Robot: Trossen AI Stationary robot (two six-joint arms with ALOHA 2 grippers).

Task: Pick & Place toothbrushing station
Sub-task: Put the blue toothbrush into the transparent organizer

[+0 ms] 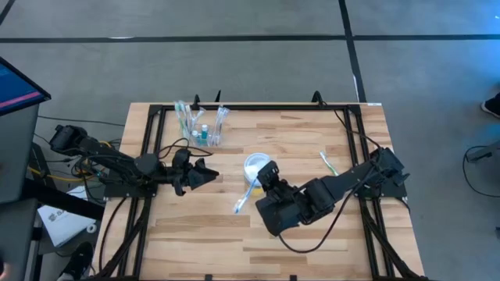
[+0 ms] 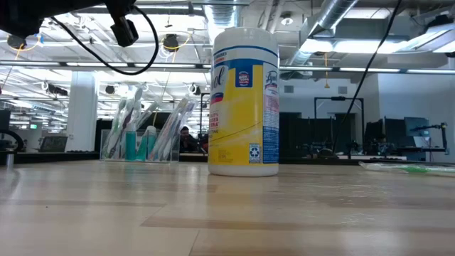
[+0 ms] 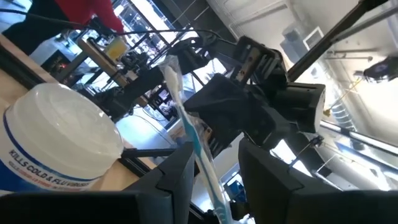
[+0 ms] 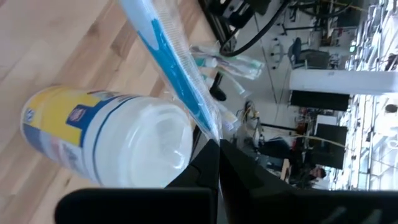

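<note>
The toothbrushing station (image 1: 201, 125), a see-through stand with several brushes upright in it, stands near the table's far edge, left of the middle; it also shows in the low view (image 2: 142, 139). My right gripper (image 1: 267, 176) hovers next to the white-topped yellow tub (image 1: 256, 164) and is shut on a blue-and-white toothbrush in a clear wrapper (image 4: 168, 68). My left gripper (image 1: 212, 173) waits open to the left of the tub, above the table. The wrapped brush (image 3: 186, 118) shows beyond the gap between its fingers, apart from them. My right gripper pinches one end of the wrapped toothbrush (image 4: 211, 130) between its two shut fingers. The fingers slant downward from the table's right side. The brush sticks out past the fingertips, lifted clear of the table, its free end (image 1: 237, 208) slanting toward the near-left beside the tub.
The round tub (image 2: 244, 99) stands upright at mid-table, right under the held brush. A green toothbrush in a wrapper (image 1: 328, 162) lies flat toward the right side. A black frame rims the table. Bare wood lies along the near half.
</note>
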